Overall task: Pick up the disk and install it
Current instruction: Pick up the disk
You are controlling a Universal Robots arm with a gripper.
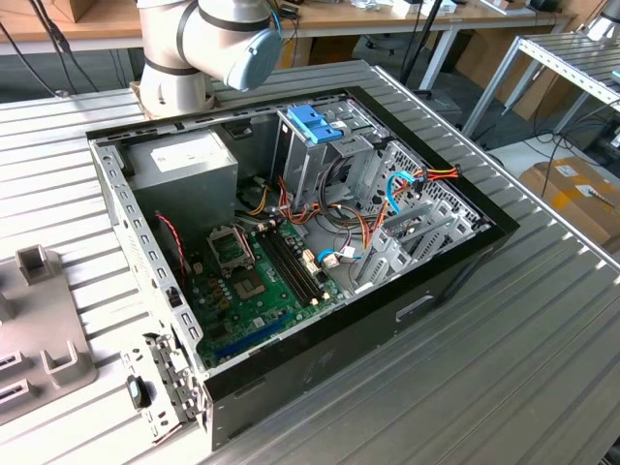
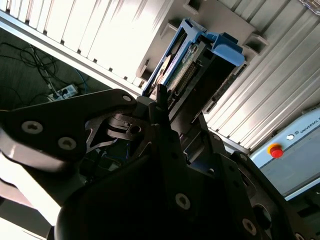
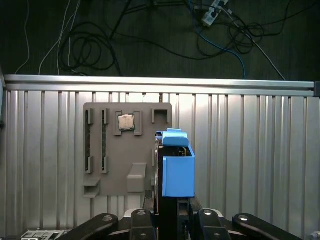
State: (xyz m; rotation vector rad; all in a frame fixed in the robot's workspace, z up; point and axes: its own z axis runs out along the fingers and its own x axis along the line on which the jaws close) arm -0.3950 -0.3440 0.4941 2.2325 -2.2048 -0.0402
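Note:
In both wrist views the disk stands edge-on between my fingers, its silver-grey body framed by a light-blue plastic carrier. My gripper is shut on the disk's near end, and the black fingers clamp it from both sides. The disk hangs above the ribbed table, over the edge of a grey fixture plate. In the exterior view the open computer case lies on the table, and the arm's base rises behind it.
Inside the case a tall metal cage with a blue bracket stands beside the grey power-supply box. The motherboard and loose cables fill the case's floor. A processor chip sits on the fixture plate. The table's edge drops to cables on the floor.

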